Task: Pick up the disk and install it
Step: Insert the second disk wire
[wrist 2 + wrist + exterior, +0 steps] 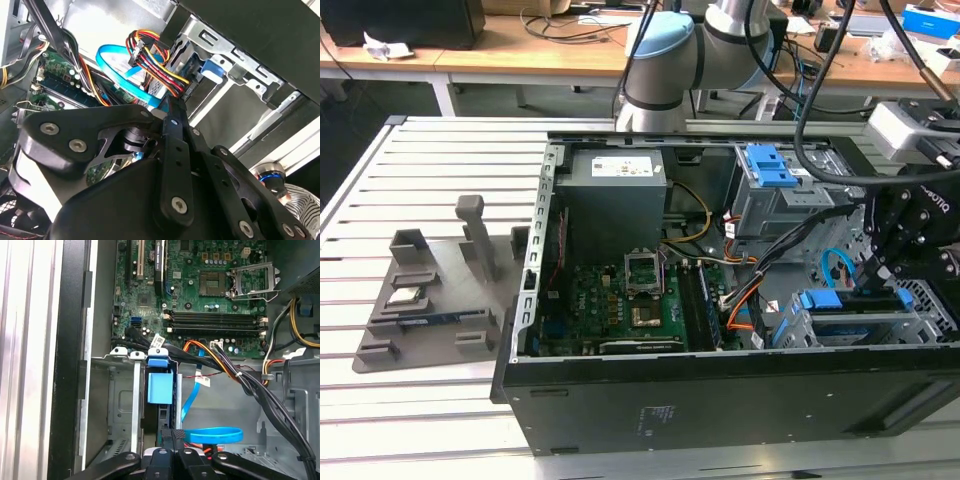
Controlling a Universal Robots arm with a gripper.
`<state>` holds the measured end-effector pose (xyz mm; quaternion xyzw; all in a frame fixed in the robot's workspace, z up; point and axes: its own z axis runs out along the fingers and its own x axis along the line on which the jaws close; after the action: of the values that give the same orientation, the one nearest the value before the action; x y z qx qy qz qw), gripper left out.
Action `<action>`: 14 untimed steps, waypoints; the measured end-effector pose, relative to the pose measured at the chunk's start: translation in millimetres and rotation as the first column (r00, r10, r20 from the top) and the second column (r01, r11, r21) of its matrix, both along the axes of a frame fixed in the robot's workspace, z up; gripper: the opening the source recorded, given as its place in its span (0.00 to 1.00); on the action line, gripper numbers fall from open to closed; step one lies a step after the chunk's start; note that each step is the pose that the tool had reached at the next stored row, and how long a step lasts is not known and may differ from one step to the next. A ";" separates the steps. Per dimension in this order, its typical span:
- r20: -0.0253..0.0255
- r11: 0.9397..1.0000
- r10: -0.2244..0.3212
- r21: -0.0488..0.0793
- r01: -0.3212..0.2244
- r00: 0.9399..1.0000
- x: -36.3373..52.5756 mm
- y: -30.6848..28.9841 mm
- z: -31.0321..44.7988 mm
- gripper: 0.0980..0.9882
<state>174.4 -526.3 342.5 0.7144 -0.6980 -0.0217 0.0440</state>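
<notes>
We see the end effector [880, 272] closed on the disk [160, 385], which sits upright in the grey drive cage [860, 325] of the open PC case [720, 400], just beside the motherboard [620, 305].

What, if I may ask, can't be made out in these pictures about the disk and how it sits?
- Disk body: in the first wrist view, the drive cage walls hide all but its blue carrier end.
- Its depth in the cage: in the exterior view, the tool covers it.
- Tool-to-disk contact: in the second wrist view, the tool's own linkage blocks it.
- Chip on the grey holder: in the exterior view, too small for detail.
</notes>
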 end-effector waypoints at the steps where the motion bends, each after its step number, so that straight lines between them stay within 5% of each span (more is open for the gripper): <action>1: 0.000 1.000 0.000 0.000 0.000 1.000 -0.3 0.0 -0.7 0.01; 6: 0.000 1.000 0.000 0.001 0.000 1.000 -3.0 0.0 -1.4 0.01; 7: 0.000 1.000 0.000 0.002 0.000 1.000 -2.9 0.0 3.7 0.01; 10: 0.000 1.000 0.000 -0.001 0.000 1.000 -2.6 0.2 35.0 0.01; 14: 0.000 1.000 0.000 -0.001 0.000 1.000 -2.5 0.2 41.6 0.01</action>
<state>171.9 -526.1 384.1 0.7144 -0.6980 -0.0212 0.0444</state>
